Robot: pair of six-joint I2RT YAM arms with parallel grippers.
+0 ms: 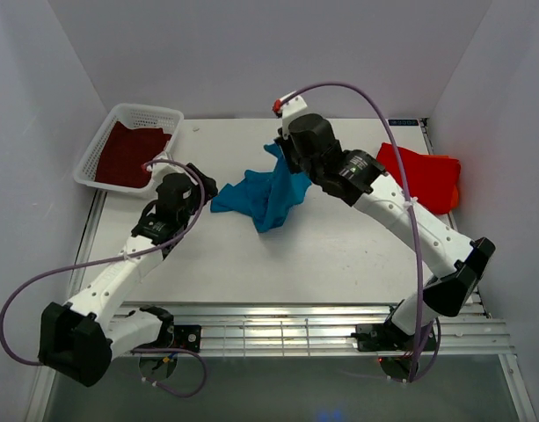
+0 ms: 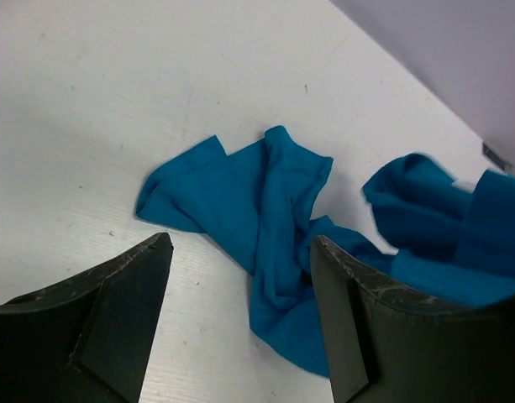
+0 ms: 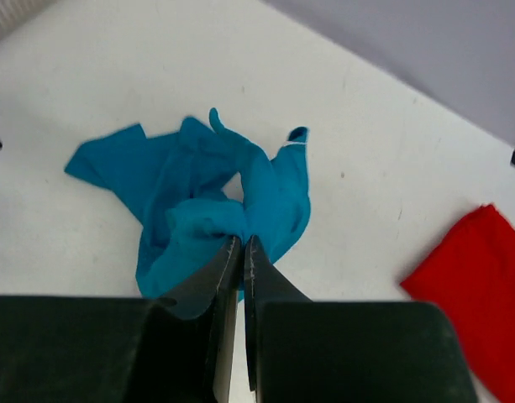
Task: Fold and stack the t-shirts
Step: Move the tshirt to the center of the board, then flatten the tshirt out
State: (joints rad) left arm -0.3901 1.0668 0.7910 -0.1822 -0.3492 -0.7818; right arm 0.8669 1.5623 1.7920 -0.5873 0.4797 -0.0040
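White mesh forms the basket (image 1: 150, 109) far left, holding the maroon shirt (image 1: 127, 154). The left gripper (image 1: 201, 187), jaws wide apart, hovers beside the crumpled teal shirt (image 1: 267, 198) mid-table; the right gripper (image 3: 242, 242) is clamped on its cloth. The red-orange shirt (image 1: 423, 176) lies far right. Spreading seems underway: next, the left should catch a free edge.

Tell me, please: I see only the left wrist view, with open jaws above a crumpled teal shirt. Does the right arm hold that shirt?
Observer: Yes. The right jaws are shut on a bunched fold of the teal shirt.
Operator: Where is the red-orange shirt?
Observer: The red-orange shirt lies at the far right edge of the table, apart from the teal one.
Operator: And the maroon one?
Observer: The maroon shirt lies inside the white basket at the far left corner.
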